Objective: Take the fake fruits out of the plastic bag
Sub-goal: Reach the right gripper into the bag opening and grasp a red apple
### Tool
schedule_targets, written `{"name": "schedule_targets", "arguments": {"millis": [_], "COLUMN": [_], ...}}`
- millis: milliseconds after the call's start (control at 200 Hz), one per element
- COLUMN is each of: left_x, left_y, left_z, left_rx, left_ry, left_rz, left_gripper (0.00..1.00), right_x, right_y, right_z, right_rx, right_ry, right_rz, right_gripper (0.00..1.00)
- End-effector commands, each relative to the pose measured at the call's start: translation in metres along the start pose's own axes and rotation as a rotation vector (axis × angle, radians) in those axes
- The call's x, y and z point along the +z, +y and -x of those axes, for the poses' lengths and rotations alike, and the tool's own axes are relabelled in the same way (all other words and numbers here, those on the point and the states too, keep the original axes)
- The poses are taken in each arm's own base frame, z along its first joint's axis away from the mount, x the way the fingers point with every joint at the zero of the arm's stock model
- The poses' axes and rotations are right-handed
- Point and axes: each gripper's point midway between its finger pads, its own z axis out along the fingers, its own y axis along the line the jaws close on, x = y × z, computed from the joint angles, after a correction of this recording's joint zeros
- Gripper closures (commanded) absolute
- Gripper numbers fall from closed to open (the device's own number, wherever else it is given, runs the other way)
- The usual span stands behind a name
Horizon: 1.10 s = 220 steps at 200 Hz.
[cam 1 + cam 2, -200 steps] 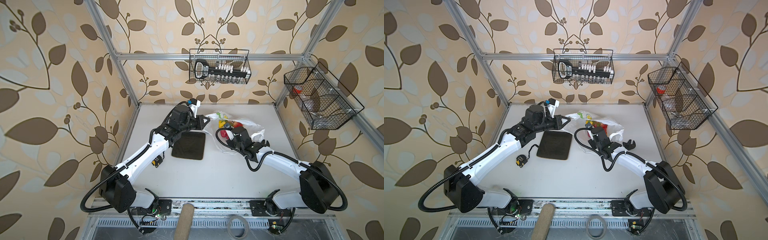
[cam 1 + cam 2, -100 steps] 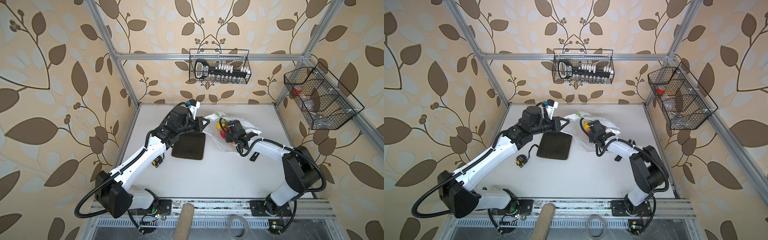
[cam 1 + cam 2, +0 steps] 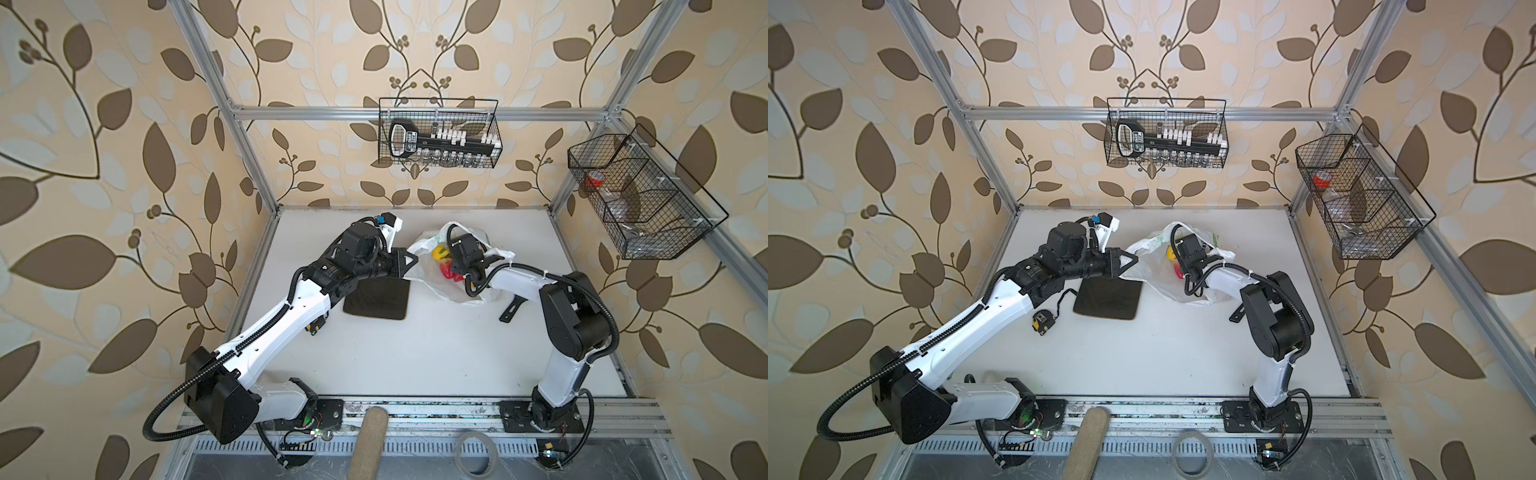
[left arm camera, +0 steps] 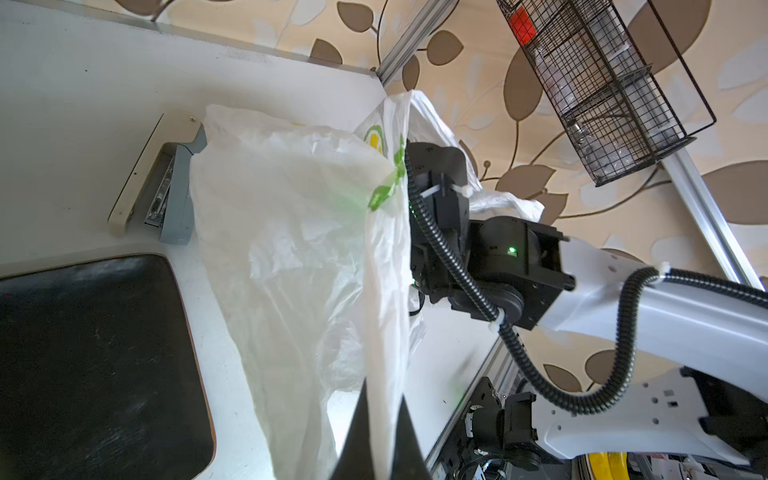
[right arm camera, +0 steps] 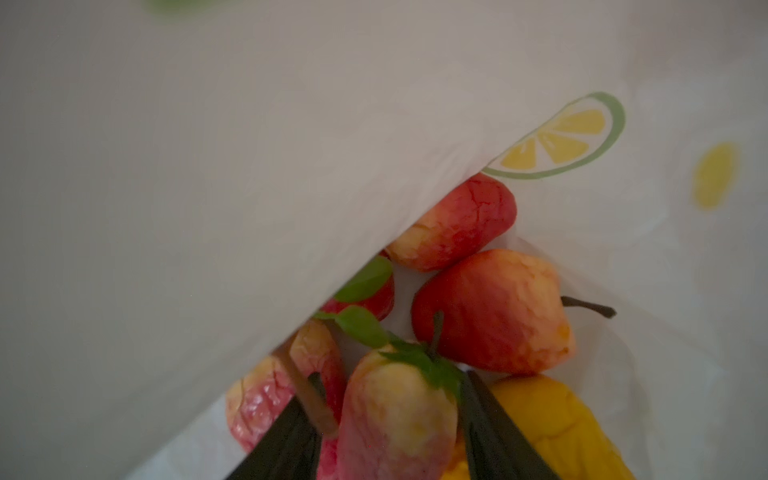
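The plastic bag (image 3: 419,247) (image 3: 1152,276) lies at the back middle of the table, white and translucent with lemon print. My left gripper (image 3: 412,260) (image 4: 384,388) is shut on a strip of the bag's rim (image 4: 384,291) and holds the mouth up. My right gripper (image 3: 456,275) (image 5: 392,376) reaches inside the bag with its jaws apart. A pale red-yellow fruit (image 5: 395,419) with a green leaf sits between the right fingers. Around it lie other fake fruits: a red-orange one (image 5: 490,311), a red one (image 5: 453,224) and a yellow one (image 5: 552,419). In both top views yellow (image 3: 439,251) and red (image 3: 1178,272) fruits show through the bag's mouth.
A dark square plate (image 3: 376,299) lies left of the bag, under my left wrist. A grey-white stapler (image 4: 162,191) lies behind the plate, beside the bag. A tape measure (image 3: 1040,322) sits near the left arm and a small black piece (image 3: 510,309) right of the bag. Wire baskets (image 3: 440,137) (image 3: 640,195) hang on the walls.
My right arm has folded up with its elbow raised, its gripper has gone down into the bag's mouth, and its jaws have spread. The left gripper keeps hold of the bag's rim.
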Motion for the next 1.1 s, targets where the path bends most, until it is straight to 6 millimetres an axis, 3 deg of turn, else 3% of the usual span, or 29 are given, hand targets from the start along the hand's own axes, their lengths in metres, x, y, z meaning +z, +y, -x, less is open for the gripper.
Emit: {"name": "schedule_targets", "arguments": {"millis": [0, 451, 621, 716, 796, 1097], "left_x": [-0.009, -0.01, -0.01, -0.01, -0.01, -0.006], "left_y": [-0.016, -0.011, -0.008, -0.008, -0.007, 0.003], "left_z": [0.004, 0.006, 0.009, 0.011, 0.013, 0.022], "left_rx": [0.052, 0.045, 0.042, 0.046, 0.048, 0.038], "left_ry": [-0.026, -0.042, -0.054, -0.061, -0.067, -0.105], "left_rz": [-0.041, -0.01, 0.008, 0.011, 0.02, 0.077], "left_gripper": [1.0, 1.0, 1.0, 1.0, 1.0, 1.0], "right_x": [0.01, 0.039, 0.038, 0.031, 0.021, -0.044], "right_y": [0.008, 0.009, 0.008, 0.01, 0.013, 0.037], "right_z": [0.002, -0.036, -0.038, -0.031, -0.022, -0.002], "right_rx": [0.052, 0.039, 0.037, 0.039, 0.038, -0.049], "right_ry": [0.019, 0.144, 0.146, 0.123, 0.1, 0.014], "right_rz": [0.019, 0.004, 0.004, 0.029, 0.06, 0.294], "right_gripper": [0.44, 0.38, 0.47, 0.62, 0.68, 0.74]}}
